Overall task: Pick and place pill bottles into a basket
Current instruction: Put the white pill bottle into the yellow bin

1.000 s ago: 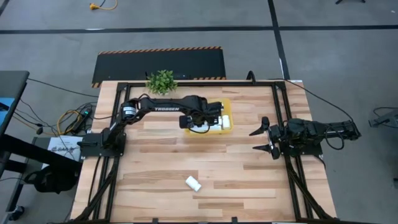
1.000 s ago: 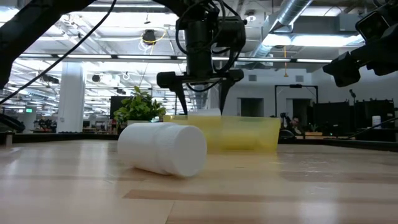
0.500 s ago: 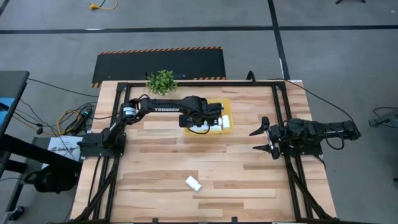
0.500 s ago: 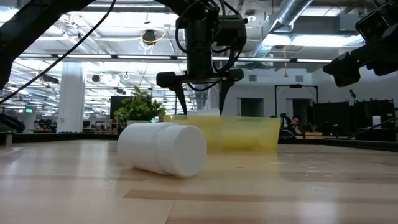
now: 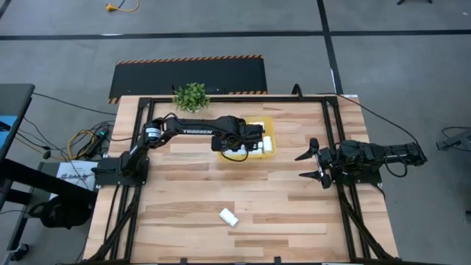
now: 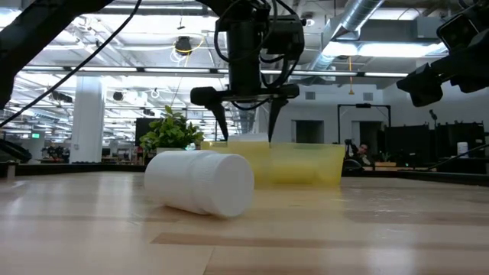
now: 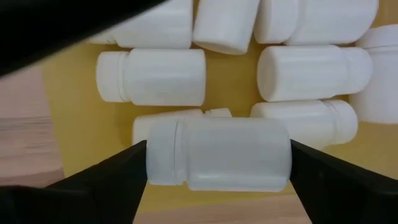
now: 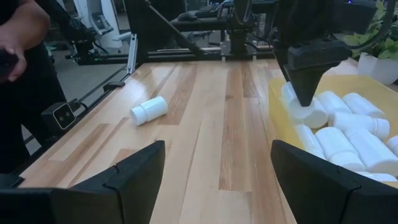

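My left gripper [image 5: 254,140] hangs over the yellow basket [image 5: 268,122], its fingers pointing down, shut on one white pill bottle [image 7: 217,154]. Several more white bottles [image 7: 152,76] lie on their sides in the basket below it. One loose bottle [image 5: 228,216] lies on its side on the table near the front edge; it also shows in the low view [image 6: 200,182] and the right wrist view [image 8: 149,110]. My right gripper [image 5: 315,163] waits open and empty at the table's right side. My left gripper holds the bottle lengthwise between its two fingers, one finger [image 7: 99,186] at the cap end [image 7: 155,155] and the other at the base end [image 7: 283,155]. The fingers come from above, pointing down. The bottle lies level just over the other bottles; whether it rests on them I cannot tell.
A small green potted plant [image 5: 191,96] stands at the table's far edge, left of the basket. Black frame rails [image 5: 333,140] run along the table's sides. Bare wood lies between the basket and the loose bottle. A person [image 8: 18,62] stands beyond the table's near edge.
My left gripper has stayed in place over the basket, with the bottle still between its fingers.
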Tool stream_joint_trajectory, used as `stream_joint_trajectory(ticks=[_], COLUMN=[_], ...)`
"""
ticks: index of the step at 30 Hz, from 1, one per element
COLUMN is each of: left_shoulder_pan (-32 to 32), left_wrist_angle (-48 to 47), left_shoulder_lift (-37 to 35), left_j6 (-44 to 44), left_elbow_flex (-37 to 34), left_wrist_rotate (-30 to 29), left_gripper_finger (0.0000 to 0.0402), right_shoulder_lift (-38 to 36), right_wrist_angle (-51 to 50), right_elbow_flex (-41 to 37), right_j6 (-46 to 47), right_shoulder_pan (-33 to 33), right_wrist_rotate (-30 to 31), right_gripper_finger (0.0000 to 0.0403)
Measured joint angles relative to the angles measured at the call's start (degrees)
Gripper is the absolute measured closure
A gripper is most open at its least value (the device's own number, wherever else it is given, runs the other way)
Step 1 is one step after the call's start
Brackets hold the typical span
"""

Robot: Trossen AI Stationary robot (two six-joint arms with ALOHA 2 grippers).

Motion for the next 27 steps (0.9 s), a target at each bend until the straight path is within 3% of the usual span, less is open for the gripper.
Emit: stream_joint_trajectory(ticks=[6, 15, 20, 27], left_shoulder_pan=[0.1, -0.8, -5.0, -13.4], left_wrist_angle=[-0.8, -6.0, -14.2, -22.9], left_shoulder_lift=[0.0, -0.1, -0.2, -0.2], left_j6=[-0.1, -2.4, -5.1, -8.0], left_elbow_flex=[0.0, 3.5, 9.3, 13.0], left_wrist_rotate=[-0.4, -0.3, -3.6, -2.9], left_gripper_finger=[0.0007, 0.0003, 0.0003, 0.0003], right_shoulder_lift=[0.0, 0.0, 0.0, 0.0], right_wrist_angle=[0.0, 0.0, 0.0, 0.0], right_elbow_flex=[0.0, 0.0, 0.0, 0.0], right_j6=[0.0, 0.0, 0.0, 0.0], right_shoulder_pan=[0.0, 0.0, 0.0, 0.0], right_wrist_rotate=[0.0, 0.0, 0.0, 0.0], right_gripper_finger=[0.0117, 0.0117, 0.0117, 0.0117])
